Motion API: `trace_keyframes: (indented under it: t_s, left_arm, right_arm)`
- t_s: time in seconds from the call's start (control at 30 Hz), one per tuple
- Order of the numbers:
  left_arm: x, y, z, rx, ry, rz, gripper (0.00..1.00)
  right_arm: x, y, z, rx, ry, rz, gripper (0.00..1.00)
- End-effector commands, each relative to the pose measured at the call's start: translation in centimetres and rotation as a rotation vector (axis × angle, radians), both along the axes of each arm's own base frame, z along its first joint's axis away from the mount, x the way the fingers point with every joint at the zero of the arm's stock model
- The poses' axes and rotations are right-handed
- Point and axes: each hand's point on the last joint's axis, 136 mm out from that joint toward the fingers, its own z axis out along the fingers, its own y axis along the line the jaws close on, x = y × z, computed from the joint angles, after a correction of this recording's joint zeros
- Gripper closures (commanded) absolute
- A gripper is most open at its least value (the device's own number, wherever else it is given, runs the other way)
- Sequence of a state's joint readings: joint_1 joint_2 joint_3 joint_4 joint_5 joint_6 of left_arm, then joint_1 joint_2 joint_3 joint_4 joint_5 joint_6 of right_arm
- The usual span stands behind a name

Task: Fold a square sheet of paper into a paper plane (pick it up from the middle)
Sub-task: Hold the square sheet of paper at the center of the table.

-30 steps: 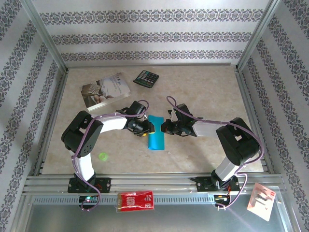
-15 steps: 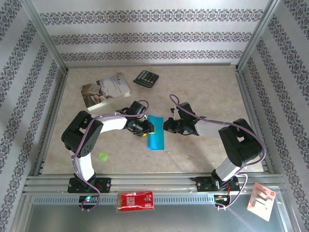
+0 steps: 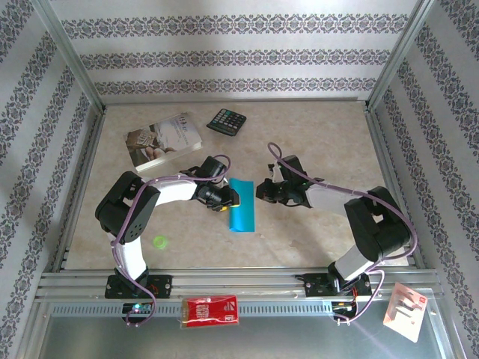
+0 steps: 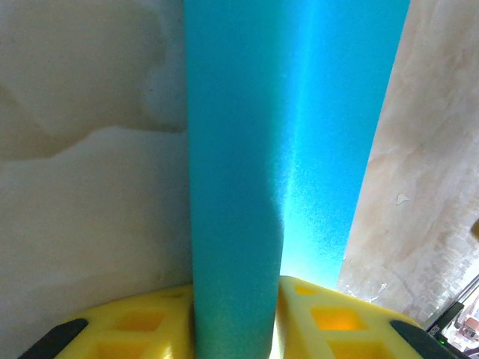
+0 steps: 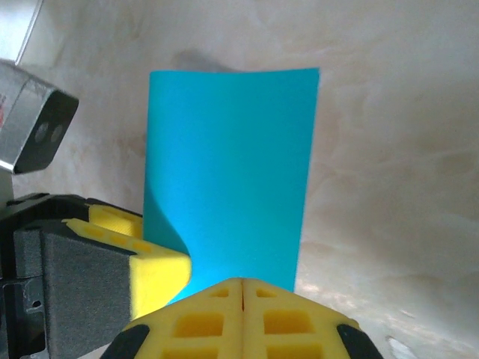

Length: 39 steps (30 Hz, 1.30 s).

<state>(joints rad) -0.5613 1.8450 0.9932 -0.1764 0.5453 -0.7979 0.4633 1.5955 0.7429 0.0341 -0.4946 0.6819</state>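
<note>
Left hand [image 3: 229, 199]: narrowed onto the long edge of the square sheet of paper [image 3: 241, 205], edge curled up between its pads. Sheet a narrow rectangle flat on the desk [image 3: 314, 134], directly ahead of that hand, long axis front to back between both hands. Right hand [image 3: 261, 190]: shut, empty, just off the opposite edge. Judged: left nearer, in contact.
</note>
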Motion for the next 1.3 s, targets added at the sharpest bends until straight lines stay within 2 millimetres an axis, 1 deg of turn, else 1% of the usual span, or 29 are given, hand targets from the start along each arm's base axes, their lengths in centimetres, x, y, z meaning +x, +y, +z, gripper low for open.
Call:
trace_keyframes:
  t_s: [0.0, 0.13, 0.3, 0.5, 0.77, 1.1, 1.27]
  left_arm:
    - [-0.7, 2.9, -5.4, 0.183, 0.040, 0.043, 0.69]
    - [-0.7, 2.9, -5.4, 0.182, 0.042, 0.043, 0.69]
    - [-0.8, 2.9, -5.5, 0.183, 0.047, 0.038, 0.69]
    - [-0.8, 3.0, -5.7, 0.187, 0.047, 0.040, 0.69]
    - [-0.9, 3.0, -5.6, 0.189, 0.045, 0.039, 0.69]
    - [-0.7, 3.0, -5.5, 0.192, 0.041, 0.040, 0.69]
    - [-0.7, 3.1, -5.5, 0.191, 0.040, 0.041, 0.69]
  right_arm:
    - [0.1, 1.5, 0.3, 0.023, 0.003, 0.033, 1.00]
    - [0.2, 1.5, -0.2, 0.008, 0.012, 0.029, 1.00]
    - [0.7, 1.2, 0.2, 0.006, 0.005, 0.022, 1.00]
    - [-0.3, 2.6, -0.5, 0.026, 0.043, 0.055, 1.00]
    - [-1.1, 3.7, -1.8, 0.025, 0.082, 0.071, 1.00]
    - [-1.2, 3.6, -2.9, 0.005, 0.105, 0.075, 1.00]
    - [-1.6, 3.0, -4.3, -0.033, 0.125, 0.069, 1.00]
